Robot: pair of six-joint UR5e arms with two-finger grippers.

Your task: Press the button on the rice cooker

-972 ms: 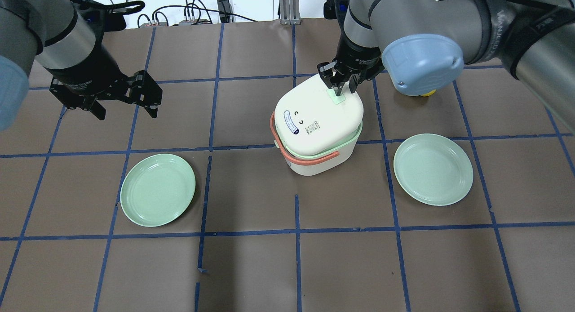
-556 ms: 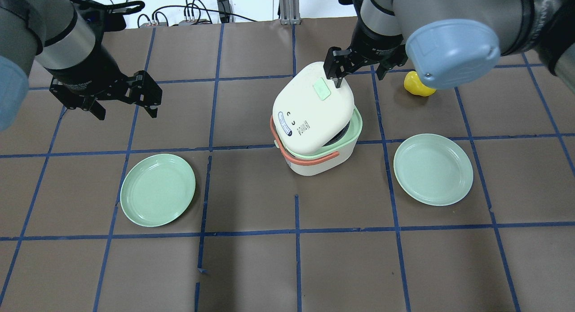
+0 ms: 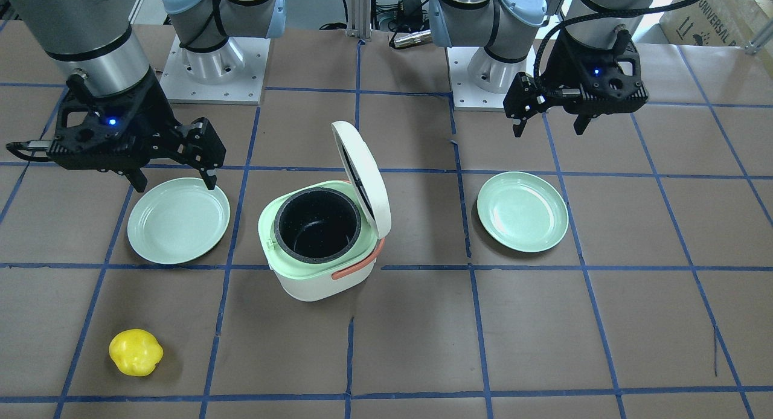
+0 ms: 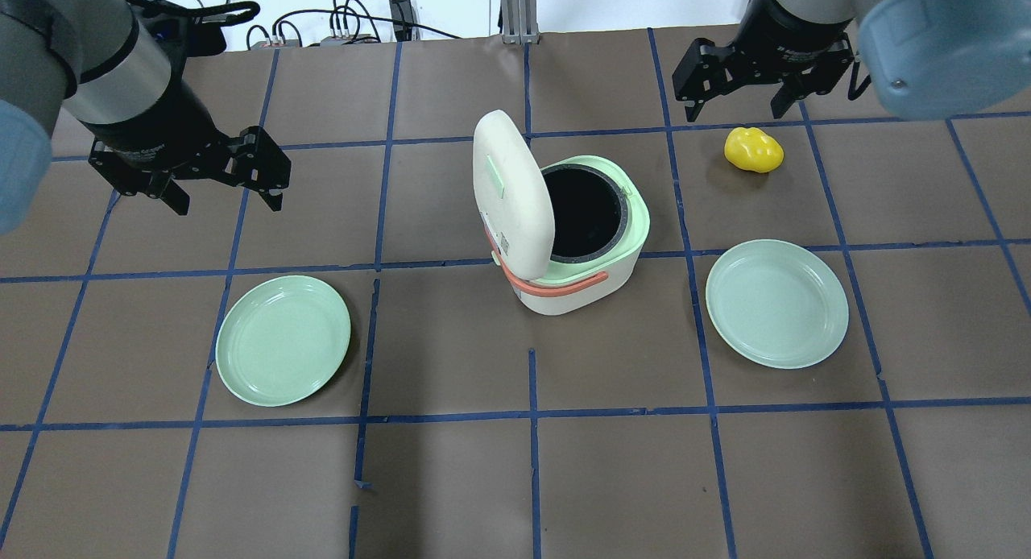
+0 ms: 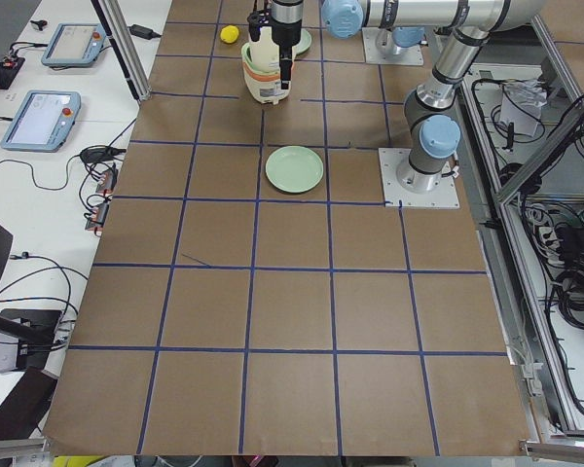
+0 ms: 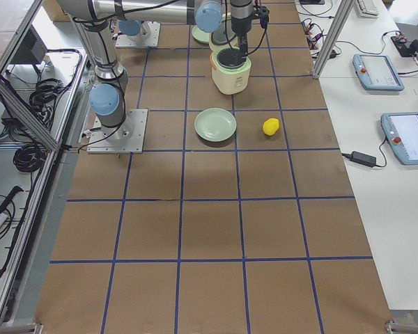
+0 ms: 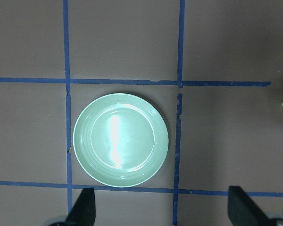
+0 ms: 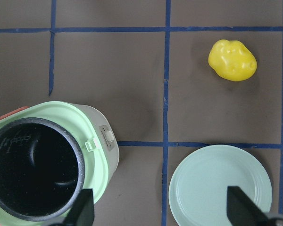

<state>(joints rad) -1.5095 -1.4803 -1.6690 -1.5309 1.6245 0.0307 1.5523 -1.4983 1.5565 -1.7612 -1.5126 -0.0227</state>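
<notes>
The right hand [image 4: 733, 100] hangs above the tabletop [image 4: 451, 478] on the far side of the rice cooker [image 4: 576, 289]. Its two fingers are spread wide with nothing between them and they touch nothing. It is well apart from the cooker and closer to the yellow pepper-shaped toy [image 4: 753, 150], which lies on the tabletop just below it in the overhead view. Its wrist camera looks straight down past both fingertips at the cooker's open mouth, the toy and a green plate [image 4: 777, 303].

The left hand [image 4: 227, 196] is also spread and empty. It hovers off to the cooker's other side, above and beyond the second green plate [image 4: 282, 340].

The cooker sits mid-table between the two plates. Its white lid [image 4: 511, 196] is swung up on its hinge and stands nearly upright. That exposes the empty black inner pot [image 4: 584, 213] inside the pale green rim. The pale green button [image 4: 494, 175] shows on the lid's outer face and is turned away from the right hand.

With the lid sprung open and no hand on the cooker, the press looks to be done. As far as these views show, nothing of the task remains, except perhaps bringing the arms clear.
</notes>
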